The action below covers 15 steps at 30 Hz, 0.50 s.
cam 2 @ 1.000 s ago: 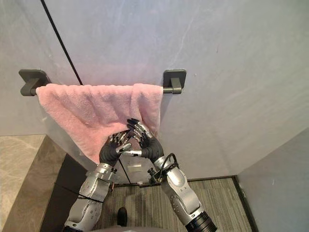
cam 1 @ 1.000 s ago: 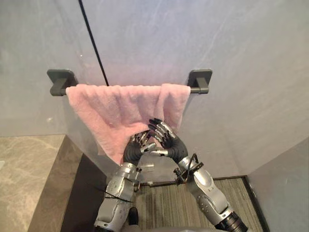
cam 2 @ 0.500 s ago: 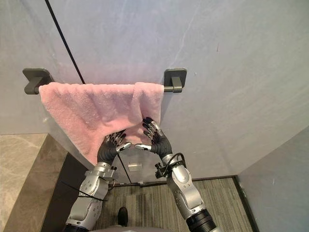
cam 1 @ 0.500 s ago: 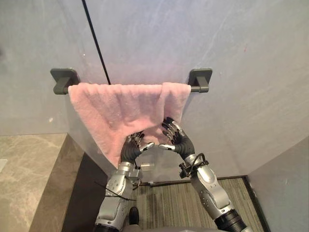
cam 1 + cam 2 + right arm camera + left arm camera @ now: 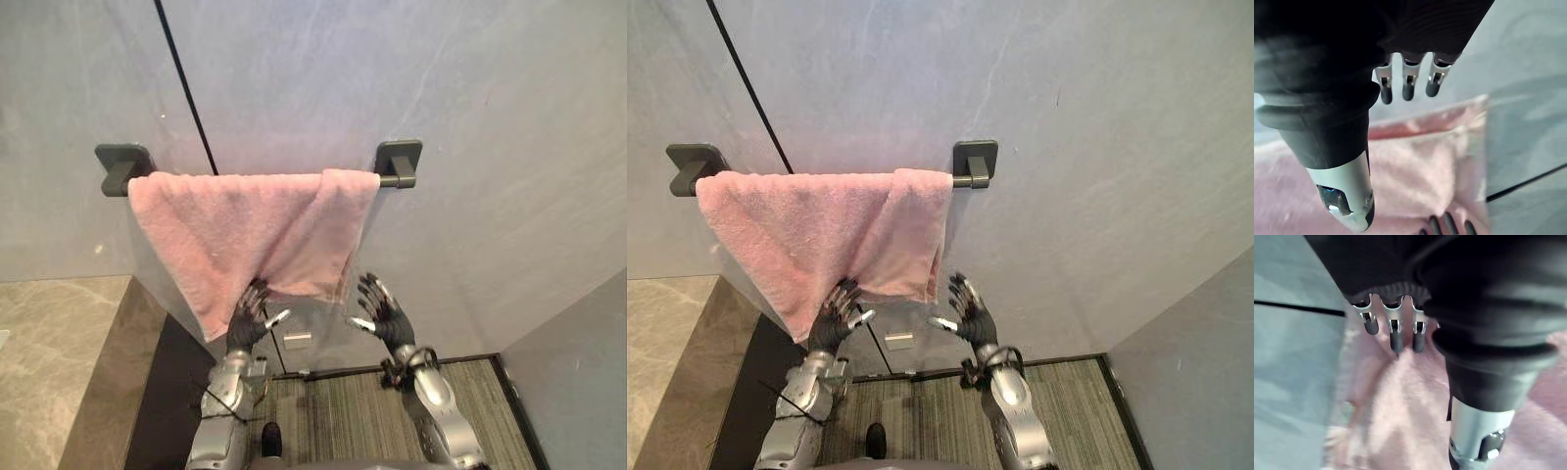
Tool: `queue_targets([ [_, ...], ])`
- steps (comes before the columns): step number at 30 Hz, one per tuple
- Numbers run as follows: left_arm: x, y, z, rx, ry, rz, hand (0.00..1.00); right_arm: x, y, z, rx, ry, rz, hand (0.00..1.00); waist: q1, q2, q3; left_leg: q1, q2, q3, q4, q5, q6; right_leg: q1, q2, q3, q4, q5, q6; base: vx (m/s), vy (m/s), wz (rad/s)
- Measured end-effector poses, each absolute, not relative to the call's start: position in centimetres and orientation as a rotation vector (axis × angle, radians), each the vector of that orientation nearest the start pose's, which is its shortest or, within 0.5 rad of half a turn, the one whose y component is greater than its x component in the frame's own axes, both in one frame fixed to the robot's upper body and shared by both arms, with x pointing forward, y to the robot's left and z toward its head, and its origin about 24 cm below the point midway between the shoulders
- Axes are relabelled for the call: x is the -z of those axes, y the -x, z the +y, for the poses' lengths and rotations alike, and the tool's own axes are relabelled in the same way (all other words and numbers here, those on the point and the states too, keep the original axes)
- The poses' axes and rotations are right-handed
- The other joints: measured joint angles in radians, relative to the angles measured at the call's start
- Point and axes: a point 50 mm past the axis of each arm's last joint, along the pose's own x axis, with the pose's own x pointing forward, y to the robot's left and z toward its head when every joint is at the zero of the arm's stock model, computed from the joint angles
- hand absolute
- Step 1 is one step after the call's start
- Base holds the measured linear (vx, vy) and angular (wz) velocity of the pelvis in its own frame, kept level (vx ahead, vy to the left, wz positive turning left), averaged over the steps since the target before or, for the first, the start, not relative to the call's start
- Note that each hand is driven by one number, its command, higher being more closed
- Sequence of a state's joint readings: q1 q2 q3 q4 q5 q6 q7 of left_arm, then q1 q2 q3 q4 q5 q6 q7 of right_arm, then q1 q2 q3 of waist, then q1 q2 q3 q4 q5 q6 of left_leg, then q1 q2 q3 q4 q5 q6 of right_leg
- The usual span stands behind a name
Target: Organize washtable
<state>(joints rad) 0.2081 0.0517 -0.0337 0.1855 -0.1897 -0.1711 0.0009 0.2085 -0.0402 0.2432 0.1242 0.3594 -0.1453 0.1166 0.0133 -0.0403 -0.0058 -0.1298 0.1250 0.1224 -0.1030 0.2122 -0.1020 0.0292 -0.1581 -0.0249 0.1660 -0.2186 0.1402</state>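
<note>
A pink towel is draped over a dark grey towel bar that is fixed to a grey wall. The cloth is spread along the bar from its left bracket almost to its right bracket. At the bar's right end a second layer of the towel is folded across the first on a slant, so the lower hem hangs unevenly, and the lowest corner is found below the bar's left half.

The left hand is raised under the towel's lower edge. Its fingers are held straight with the dark tips laid against the pink cloth, and nothing is gripped by them.

The right hand is held up just to the right of the towel's lower right corner, apart from the cloth. Its fingers are spread and straight, and nothing is held in them.

A thin dark seam runs down the wall and passes behind the towel. A beige stone tabletop is seen at the lower left, and striped carpet covers the floor beneath the hands.
</note>
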Motion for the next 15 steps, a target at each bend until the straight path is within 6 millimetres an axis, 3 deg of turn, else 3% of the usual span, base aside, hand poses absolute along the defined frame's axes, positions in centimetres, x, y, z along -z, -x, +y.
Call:
queue_targets([
  [3, 7.0, -16.6, 17.2, -0.064, 0.085, 0.427, 0.0, 6.5, -15.5, -12.7, -0.161, -0.341, 0.426, 0.0, 0.0, -0.007, 0.014, 0.021, 0.0, 0.006, 0.0, -0.014, -0.004, 0.031, 0.0, -0.002, -0.02, 0.0, 0.0, 0.0, 0.0, 0.0],
  [5, 10.8, -12.6, 17.8, -0.045, 0.05, 0.656, 0.0, 11.1, -11.0, -14.8, -0.103, -0.271, 0.696, 0.0, -0.002, -0.007, 0.015, 0.021, 0.0, 0.01, 0.0, -0.017, -0.005, 0.036, 0.0, 0.0, -0.03, -0.003, -0.006, 0.0, 0.0, 0.0],
  [6, 11.8, -11.4, 18.0, -0.044, 0.04, 0.726, 0.0, 12.1, -9.9, -15.4, -0.087, -0.232, 0.767, 0.0, -0.002, -0.006, 0.015, 0.021, 0.0, 0.013, 0.0, -0.018, -0.004, 0.036, 0.0, 0.001, -0.032, -0.003, -0.006, 0.01, -0.005, -0.04],
  [7, 13.4, -9.2, 18.9, -0.07, 0.027, 0.845, 0.0, 13.8, -7.5, -16.6, -0.049, -0.186, 0.905, 0.0, -0.003, -0.003, 0.016, 0.022, 0.001, 0.016, 0.0, -0.019, -0.004, 0.037, 0.001, 0.002, -0.034, -0.003, -0.006, 0.0, 0.0, 0.0],
  [9, 14.4, -7.8, 21.0, -0.195, 0.03, 0.932, 0.0, 14.9, -5.6, -18.5, -0.009, -0.105, 1.012, 0.0, -0.002, -0.002, 0.018, 0.025, 0.003, 0.018, 0.0, -0.019, -0.004, 0.043, 0.003, 0.005, -0.04, -0.002, -0.007, 0.01, -0.009, -0.04],
  [11, 15.8, -4.2, 22.8, -0.331, 0.05, 1.1, 0.0, 16.2, -3.6, -20.2, 0.054, -0.046, 1.164, 0.0, -0.003, 0.001, 0.028, 0.057, 0.004, 0.019, 0.0, -0.027, -0.011, 0.075, 0.004, 0.013, -0.051, 0.004, -0.004, 0.03, -0.023, -0.1],
  [15, 16.6, 1.1, 22.7, -0.492, 0.14, 1.273, 0.0, 16.7, -2.8, -20.4, 0.053, 0.038, 1.245, 0.0, 0.004, 0.0, 0.039, 0.069, 0.014, 0.005, 0.0, -0.031, -0.016, 0.103, 0.017, -0.008, -0.057, -0.001, -0.012, 0.02, -0.049, 0.12],
])
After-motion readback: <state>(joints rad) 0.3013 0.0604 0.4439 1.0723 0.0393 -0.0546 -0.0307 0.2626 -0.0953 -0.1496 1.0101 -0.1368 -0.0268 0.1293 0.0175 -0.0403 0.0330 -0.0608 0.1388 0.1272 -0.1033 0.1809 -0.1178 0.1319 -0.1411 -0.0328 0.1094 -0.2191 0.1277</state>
